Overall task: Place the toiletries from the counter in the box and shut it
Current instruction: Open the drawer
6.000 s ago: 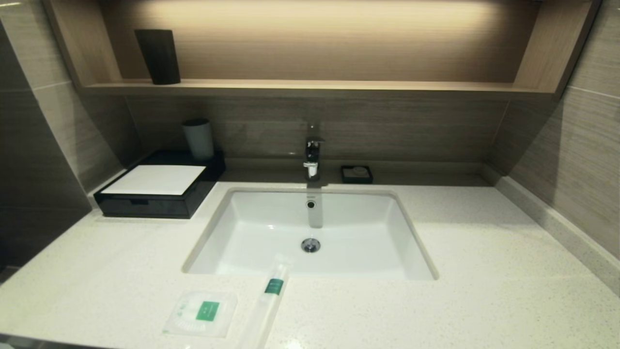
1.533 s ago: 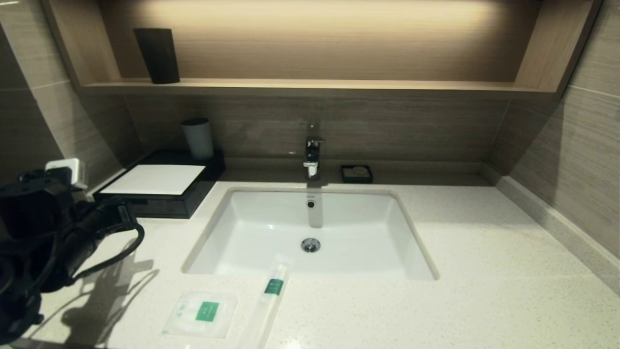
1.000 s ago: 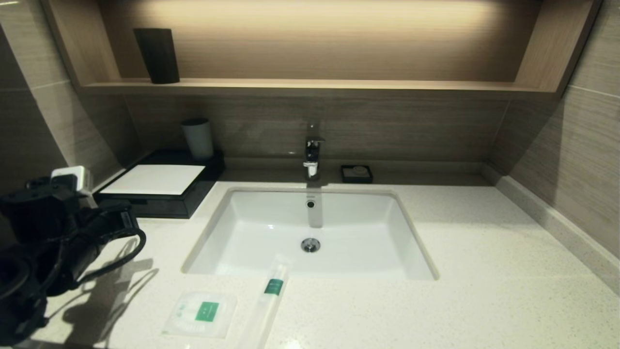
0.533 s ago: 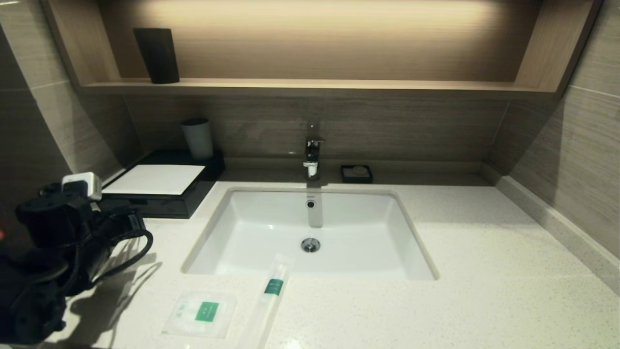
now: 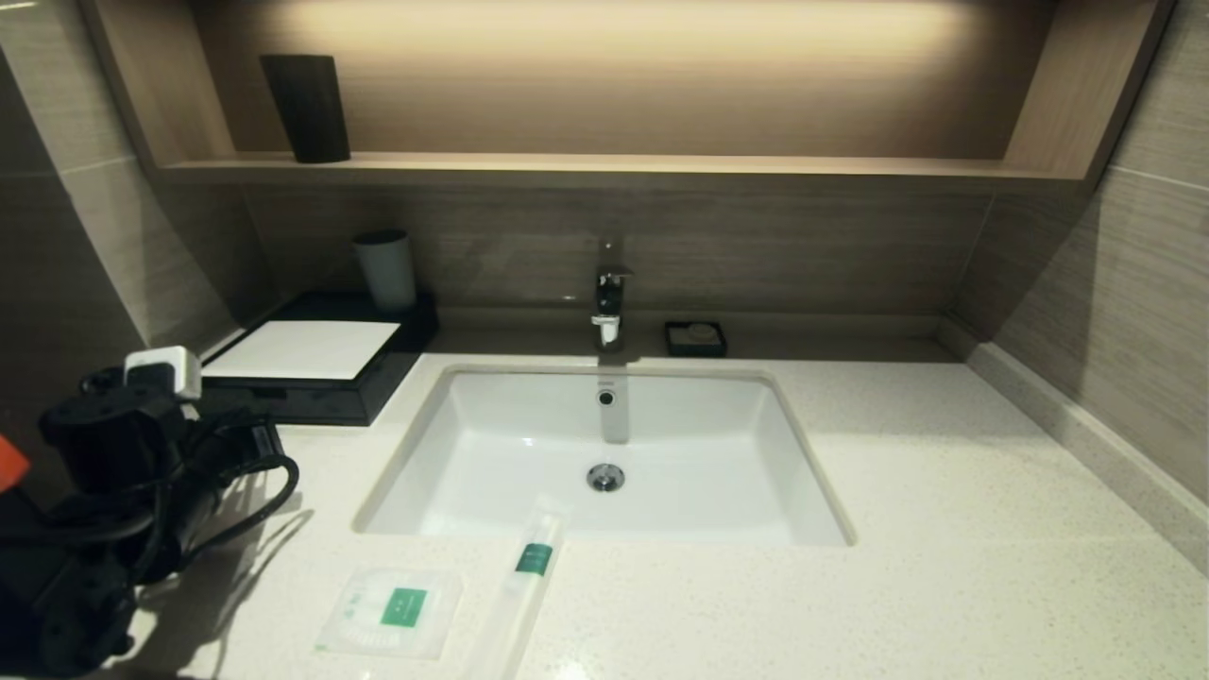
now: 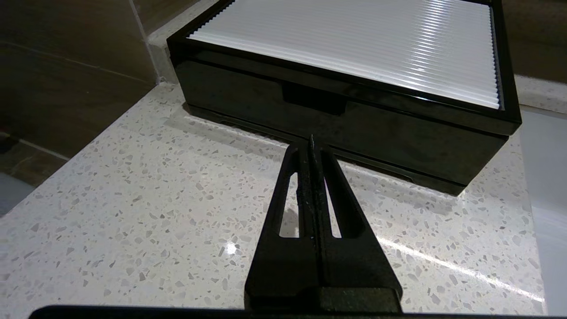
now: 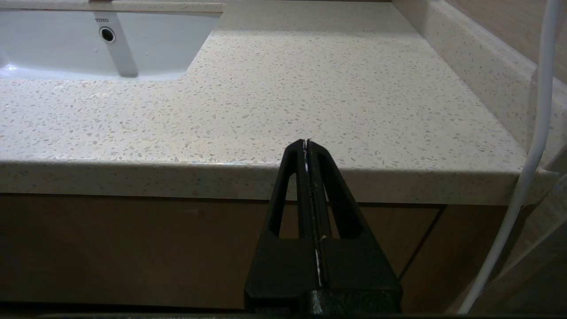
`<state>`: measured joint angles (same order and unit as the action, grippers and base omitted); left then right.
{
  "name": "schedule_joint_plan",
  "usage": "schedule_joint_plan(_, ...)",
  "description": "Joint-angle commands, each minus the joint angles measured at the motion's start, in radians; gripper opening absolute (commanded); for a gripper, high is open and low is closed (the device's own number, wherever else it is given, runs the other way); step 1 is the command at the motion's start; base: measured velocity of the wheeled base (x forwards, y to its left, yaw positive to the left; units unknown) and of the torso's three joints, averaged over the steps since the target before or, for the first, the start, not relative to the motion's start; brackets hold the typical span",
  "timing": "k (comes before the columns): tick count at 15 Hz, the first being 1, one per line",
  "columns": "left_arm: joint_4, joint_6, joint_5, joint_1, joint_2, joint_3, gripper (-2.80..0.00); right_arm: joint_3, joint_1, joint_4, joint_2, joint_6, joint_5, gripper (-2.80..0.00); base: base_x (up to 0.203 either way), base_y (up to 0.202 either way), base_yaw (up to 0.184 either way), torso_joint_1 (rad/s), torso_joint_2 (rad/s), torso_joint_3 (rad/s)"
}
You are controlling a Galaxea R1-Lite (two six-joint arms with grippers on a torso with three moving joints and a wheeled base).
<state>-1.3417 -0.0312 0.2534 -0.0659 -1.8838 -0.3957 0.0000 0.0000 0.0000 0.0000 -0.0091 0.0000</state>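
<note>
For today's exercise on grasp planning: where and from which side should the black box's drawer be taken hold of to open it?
Probably at the small recess in the middle of the box's front, approached from the front, level with the counter. The front is otherwise smooth and glossy, offering no other hold. The left pincer, shut, already points there; it would likely hook rather than pinch.

The box (image 6: pixel 345 110) sits on the counter (image 6: pixel 133 212) just ahead of the left tool (image 6: pixel 311 146), while both packets (image 5: pixel 392 612) (image 5: pixel 525 581) lie well off to its right, before the basin (image 5: pixel 604 453).
</note>
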Motion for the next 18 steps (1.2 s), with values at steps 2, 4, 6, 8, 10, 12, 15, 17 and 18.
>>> schedule_joint_plan(2,-0.008,-0.003,0.001,-0.018,0.0,-0.001,-2.8,0.0,0.0,0.0,0.0,0.0,0.0,-2.8,0.0,0.0,0.0,0.0,0.0,0.0)
schedule_joint_plan(4,-0.008,-0.003,-0.002,-0.023,-0.003,-0.002,-2.8,0.0,0.0,0.0,0.0,-0.002,0.0,-2.8,0.0,0.0,0.0,0.0,0.0,0.0)
schedule_joint_plan(6,-0.008,-0.003,-0.005,-0.023,-0.009,0.003,-2.8,0.0,0.0,0.0,0.0,0.0,0.0,-2.8,0.0,0.0,0.0,0.0,0.0,0.0)
schedule_joint_plan(8,-0.008,-0.004,-0.007,-0.023,-0.013,-0.001,-2.8,0.0,0.0,0.0,0.0,-0.001,0.0,-2.8,0.0,0.0,0.0,0.0,0.0,0.0)
schedule_joint_plan(10,-0.01,-0.005,-0.006,-0.023,-0.034,-0.008,-2.8,0.0,0.0,0.0,0.0,0.0,0.0,-2.8,0.0,0.0,0.0,0.0,0.0,0.0)
schedule_joint_plan(12,-0.032,-0.006,-0.002,-0.023,-0.066,-0.022,-2.8,0.0,0.0,0.0,0.0,-0.002,0.0,-2.8,0.0,0.0,0.0,0.0,0.0,0.0)
schedule_joint_plan(15,-0.068,-0.004,-0.002,-0.024,-0.084,-0.025,-2.8,0.0,0.0,0.0,0.0,-0.001,0.0,-2.8,0.0,0.0,0.0,0.0,0.0,0.0)
schedule_joint_plan(17,-0.07,-0.006,-0.003,-0.026,-0.081,-0.026,-2.8,0.0,0.0,0.0,-0.001,-0.001,0.0,-2.8,0.0,0.0,0.0,0.0,0.0,0.0)
schedule_joint_plan(18,-0.07,-0.005,-0.003,-0.026,-0.081,-0.025,-2.8,0.0,0.0,0.0,0.0,-0.001,0.0,-2.8,0.0,0.0,0.0,0.0,0.0,0.0)
